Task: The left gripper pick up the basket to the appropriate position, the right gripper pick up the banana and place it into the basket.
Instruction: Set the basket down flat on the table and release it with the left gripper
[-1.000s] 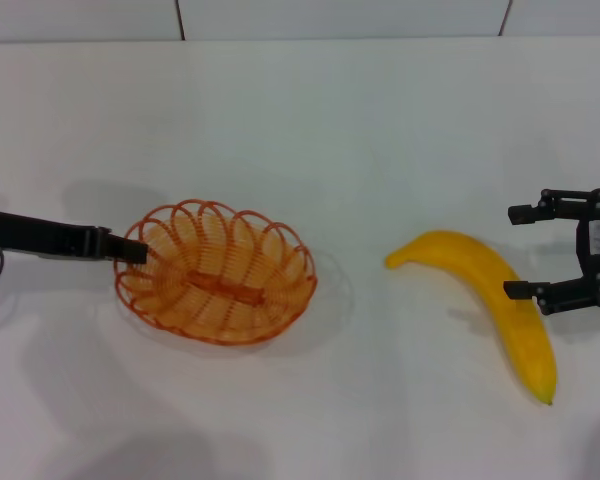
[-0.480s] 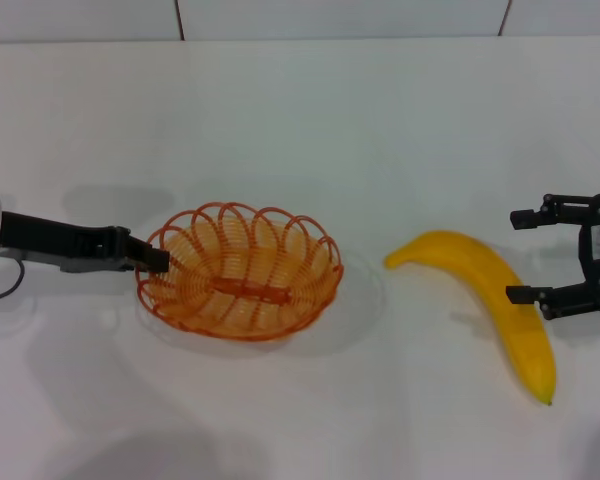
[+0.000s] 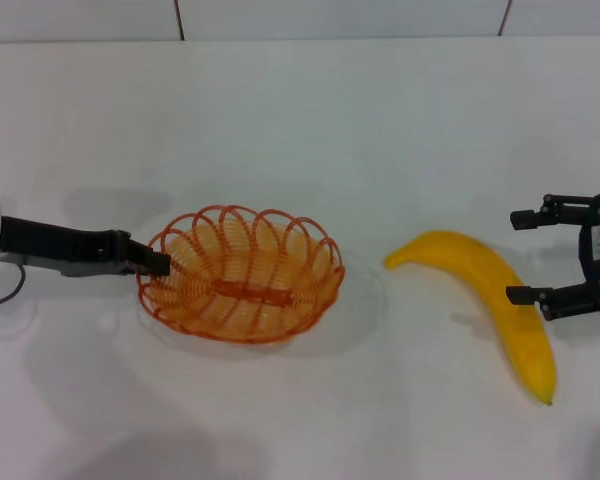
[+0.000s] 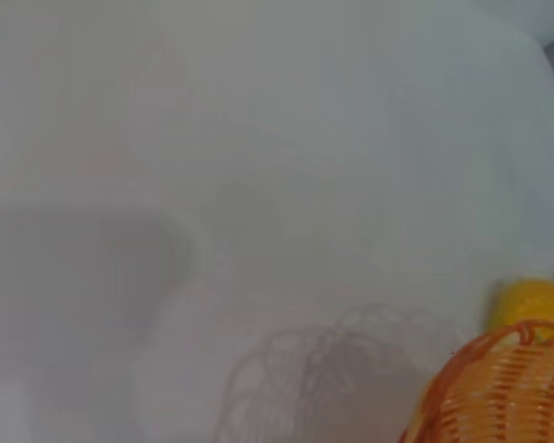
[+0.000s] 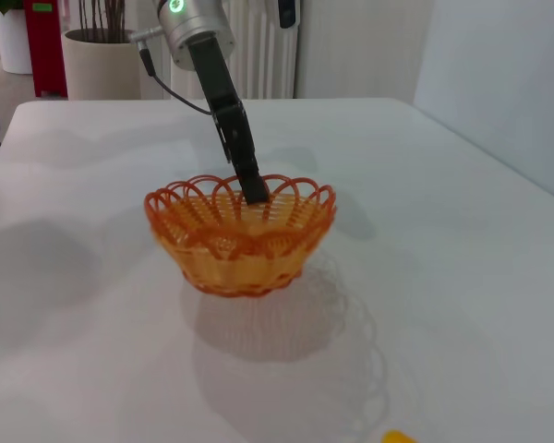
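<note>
The orange wire basket (image 3: 202,303) hangs a little above the white table, left of centre, casting a shadow under it in the right wrist view (image 5: 240,251). My left gripper (image 3: 158,262) is shut on the basket's left rim; the right wrist view shows its fingers (image 5: 255,192) clamped over the far rim. The yellow banana (image 3: 492,278) lies on the table at the right, dark tip toward me. My right gripper (image 3: 521,254) stands open just right of the banana's middle, its nearer finger at the banana's edge. The left wrist view shows a corner of the basket (image 4: 499,392) and a bit of banana (image 4: 534,301).
The white table (image 3: 300,130) stretches bare behind and between basket and banana. Its far edge meets a tiled wall (image 3: 340,15). In the right wrist view, a pot with a plant (image 5: 97,65) and a radiator (image 5: 254,46) stand beyond the table.
Over the last second the left gripper carried the basket to the right, toward the centre. In the last half second it barely moved. The right gripper and banana stayed put.
</note>
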`<action>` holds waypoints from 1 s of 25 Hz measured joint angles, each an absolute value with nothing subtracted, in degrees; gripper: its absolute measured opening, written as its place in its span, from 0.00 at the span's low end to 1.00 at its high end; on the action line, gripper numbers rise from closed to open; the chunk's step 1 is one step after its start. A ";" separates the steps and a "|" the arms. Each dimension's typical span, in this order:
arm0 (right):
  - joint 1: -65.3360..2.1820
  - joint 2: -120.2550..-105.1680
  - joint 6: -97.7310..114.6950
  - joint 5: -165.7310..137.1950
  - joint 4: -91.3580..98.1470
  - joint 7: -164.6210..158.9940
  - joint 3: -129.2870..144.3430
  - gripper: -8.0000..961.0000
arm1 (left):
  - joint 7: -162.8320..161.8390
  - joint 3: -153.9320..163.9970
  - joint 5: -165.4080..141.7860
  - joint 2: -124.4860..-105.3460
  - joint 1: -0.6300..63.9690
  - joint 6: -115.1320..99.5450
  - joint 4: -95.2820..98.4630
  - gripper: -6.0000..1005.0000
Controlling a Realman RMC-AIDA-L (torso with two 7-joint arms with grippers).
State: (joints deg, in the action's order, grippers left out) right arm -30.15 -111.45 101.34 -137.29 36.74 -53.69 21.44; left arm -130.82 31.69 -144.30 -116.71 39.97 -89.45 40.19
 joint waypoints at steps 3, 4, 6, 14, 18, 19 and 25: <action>-30.14 -111.44 101.34 -137.29 36.74 -53.69 21.45 0.92 | -130.87 31.55 -143.08 -116.71 39.77 -89.47 40.15 0.07; -30.14 -111.44 101.34 -137.29 36.74 -53.69 21.44 0.92 | -131.00 31.50 -142.62 -116.71 39.70 -89.47 40.12 0.07; -30.14 -111.45 101.34 -137.29 36.74 -53.69 21.45 0.92 | -131.51 31.42 -141.85 -116.69 39.56 -89.47 40.10 0.07; -30.07 -111.44 101.34 -137.29 36.74 -53.69 21.44 0.92 | -132.48 31.37 -141.42 -116.74 38.93 -89.43 40.07 0.07; -30.09 -111.44 101.34 -137.29 36.74 -53.70 21.44 0.92 | -132.44 31.54 -141.41 -116.76 38.91 -89.40 40.07 0.07; -30.09 -111.44 101.34 -137.29 36.74 -53.70 21.45 0.92 | -132.35 31.57 -141.41 -116.78 38.91 -89.40 40.07 0.07; -30.06 -111.44 101.34 -137.29 36.74 -53.70 21.45 0.92 | -133.09 31.40 -140.95 -116.61 38.99 -89.52 38.39 0.19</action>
